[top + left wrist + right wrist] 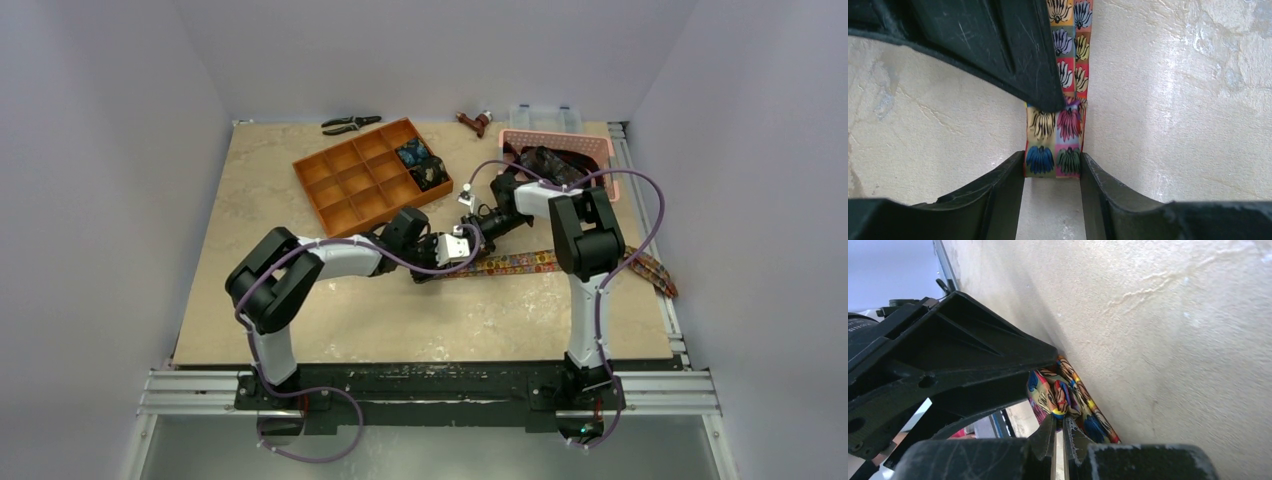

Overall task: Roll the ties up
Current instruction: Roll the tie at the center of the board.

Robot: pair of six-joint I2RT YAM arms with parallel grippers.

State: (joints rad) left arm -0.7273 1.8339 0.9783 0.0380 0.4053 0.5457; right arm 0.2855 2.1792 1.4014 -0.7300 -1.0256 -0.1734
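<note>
Fingers: my left gripper (1052, 172) has its jaws part-way apart, straddling the end of the printed tie (1055, 145), one finger at each edge; whether they press the cloth I can't tell. My right gripper (1059, 437) is closed, with a fold of that tie bunched at its tips.

Top view: both grippers meet at the tie's (520, 263) left end, mid-table. The strip runs right, flat, toward the table's right edge. Two dark coiled ties (424, 166) sit in the orange tray (345, 180).

Left wrist: the tie end lies flat between my fingers (1003, 192).

Right wrist: the fold is only loosely gathered, no real coil.

Step, I judge: starting the first turn.

Next: turn the pinched end over onto the strip while the left keeps it square.
</note>
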